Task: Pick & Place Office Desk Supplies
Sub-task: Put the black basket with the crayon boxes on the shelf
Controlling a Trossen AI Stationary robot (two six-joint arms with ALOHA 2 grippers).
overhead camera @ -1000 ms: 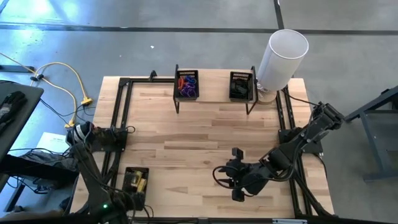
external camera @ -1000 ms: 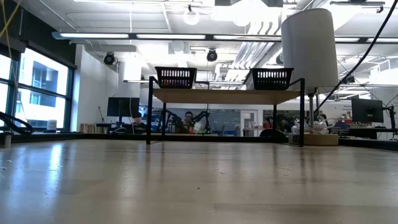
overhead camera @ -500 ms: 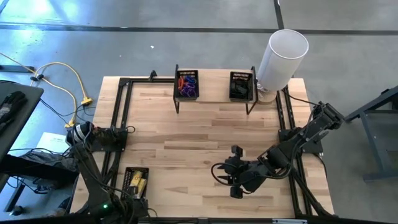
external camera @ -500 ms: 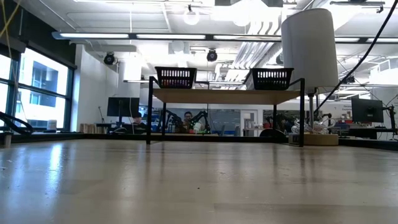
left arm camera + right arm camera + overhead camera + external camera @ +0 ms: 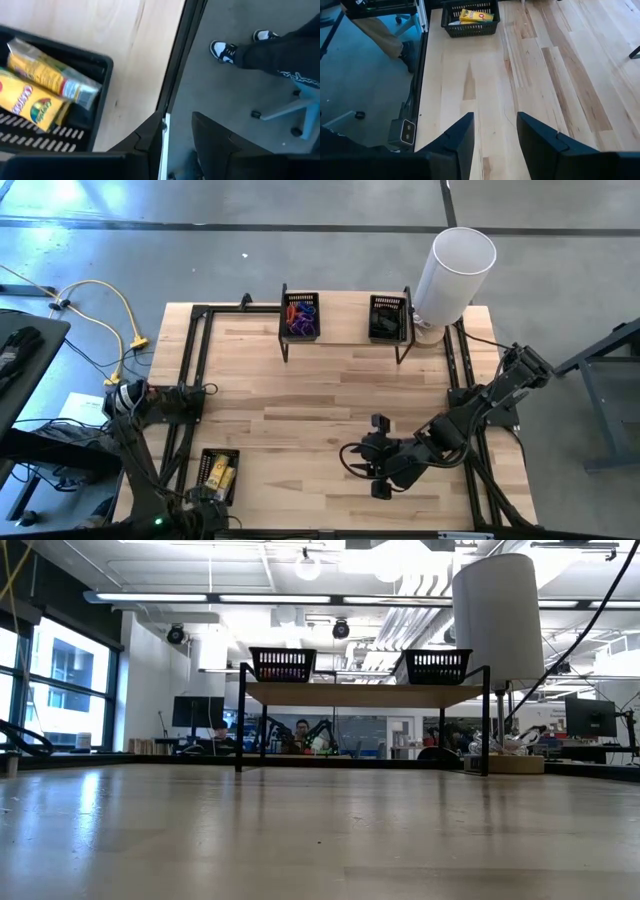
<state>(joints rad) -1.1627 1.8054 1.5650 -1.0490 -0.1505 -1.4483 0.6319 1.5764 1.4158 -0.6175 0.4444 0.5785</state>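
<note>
Near 5 o'clock on the table: right gripper [image 5: 381,457], fingers partly open, empty; hovering over bare wood, likely staged between picks
Toward 7 o'clock: yellow packets [image 5: 219,473] in a black mesh tray [image 5: 204,459]; left gripper [image 5: 176,131] just beside it at the table edge, parted narrowly, holding nothing
Up at 12 o'clock: coloured loops [image 5: 300,315] in a raised tray [image 5: 301,336]; black clips [image 5: 385,322] in its neighbour, sorted by kind

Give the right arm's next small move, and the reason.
Probably reach on toward the tray of yellow packets across the bare table. The right gripper hangs empty with open jaws, already pointed at that tray, well short of it.
</note>
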